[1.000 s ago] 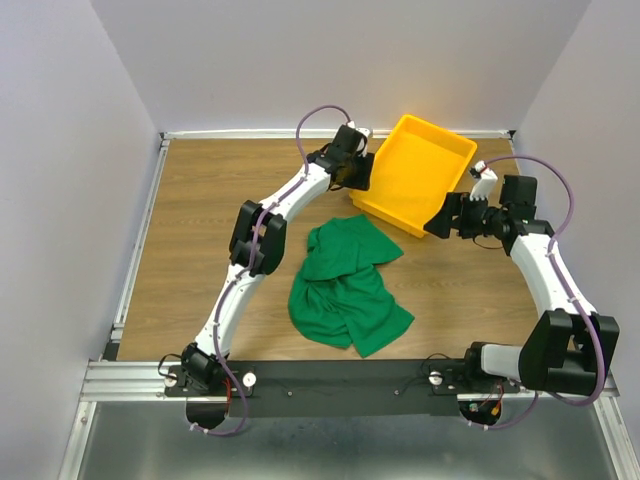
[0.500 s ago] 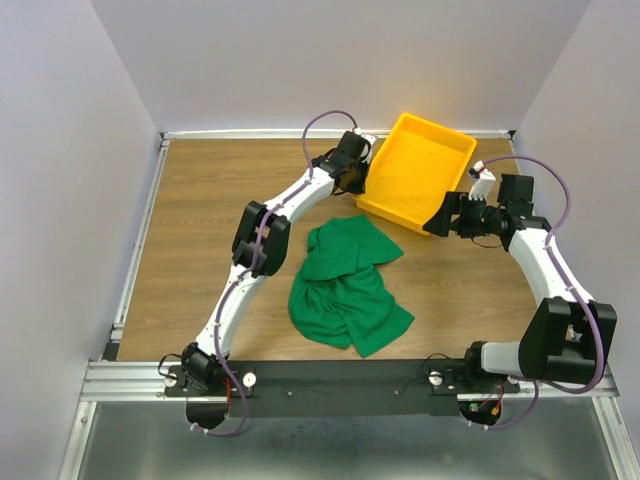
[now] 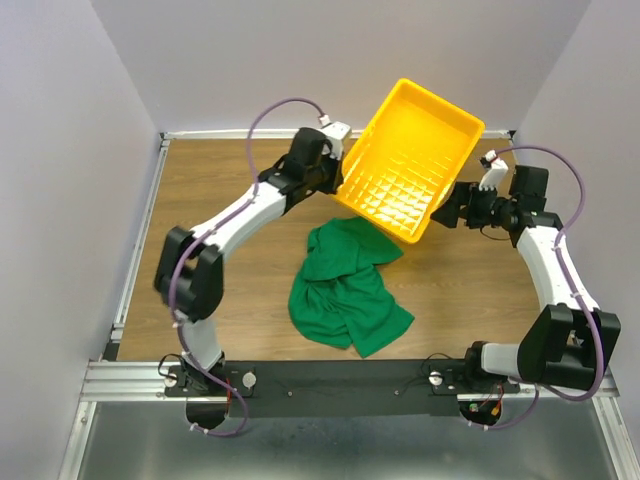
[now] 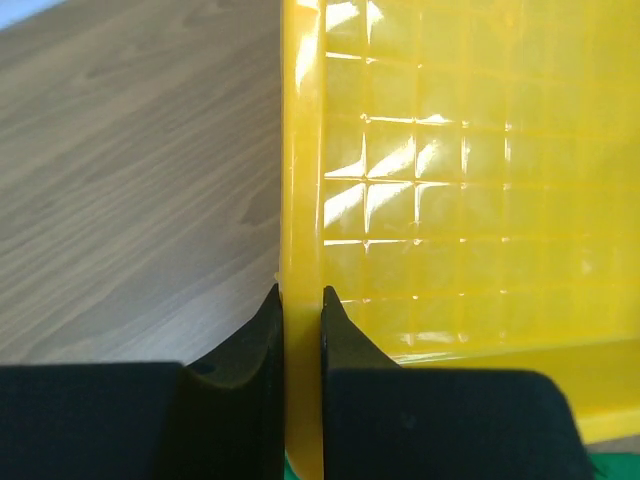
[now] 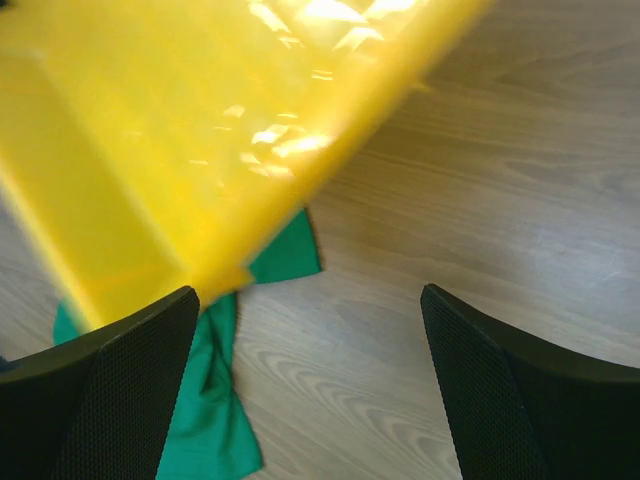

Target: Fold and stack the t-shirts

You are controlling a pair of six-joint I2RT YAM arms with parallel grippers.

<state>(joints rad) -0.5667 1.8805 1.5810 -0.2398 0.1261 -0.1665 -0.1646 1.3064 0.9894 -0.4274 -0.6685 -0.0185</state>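
On the wooden surface (image 3: 200, 200) the green t-shirt (image 3: 345, 285) lies crumpled below a steeply tipped yellow tray (image 3: 410, 140). The left hand (image 4: 300, 300) pinches the tray's rim; the right hand (image 3: 452, 207) is spread, empty. That single thin pinch could slip, dropping the tray onto the t-shirt.

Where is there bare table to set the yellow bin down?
Free: table left of the left arm, out to the side rail; a patch between the t-shirt and the right arm. Crowded back middle: the left tool clamps the tilted bin by its rim, the open right tool beside it.
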